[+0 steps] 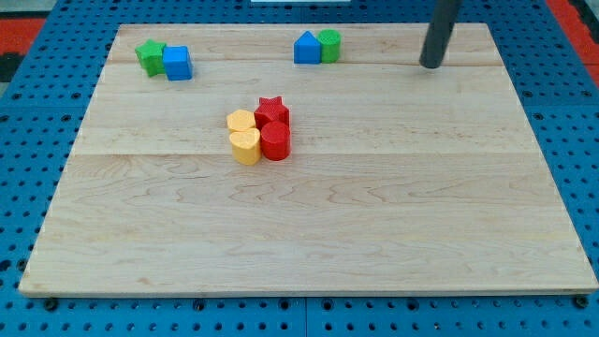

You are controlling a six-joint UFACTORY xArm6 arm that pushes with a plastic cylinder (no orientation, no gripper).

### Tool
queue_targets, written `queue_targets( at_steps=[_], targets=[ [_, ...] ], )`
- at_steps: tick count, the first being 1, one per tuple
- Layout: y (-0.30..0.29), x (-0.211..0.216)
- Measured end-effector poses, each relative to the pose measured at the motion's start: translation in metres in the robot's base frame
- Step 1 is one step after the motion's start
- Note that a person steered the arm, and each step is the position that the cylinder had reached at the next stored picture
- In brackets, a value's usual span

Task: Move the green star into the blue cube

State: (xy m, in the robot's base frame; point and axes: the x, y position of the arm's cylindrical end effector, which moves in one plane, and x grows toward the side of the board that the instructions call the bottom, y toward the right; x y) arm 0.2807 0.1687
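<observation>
Claw there is none: only my tip point(431, 65), bare, at the view's top right. Going left to right, the green star point(149, 56) touches the blue cube point(177, 63) at the bench point(374, 234) top left. Judging it light, rigid, slidey; push its left flank.

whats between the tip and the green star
In the camera view, the blue house-shaped block and green cylinder sit roughly between my tip and the green star, then bare board and the blue cube touching the star.
</observation>
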Motion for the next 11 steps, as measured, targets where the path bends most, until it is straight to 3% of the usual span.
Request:
queue_targets(
  at_steps=[1,3,4,6,7,8,9,11],
  targets=[
    [-0.013,0.000],
    [-0.040,-0.079],
    [-0.117,-0.086],
    [-0.334,-0.072],
    [-0.383,-0.040],
    [-0.439,-0.035],
    [-0.440,-0.003],
    [-0.321,-0.005]
  ],
)
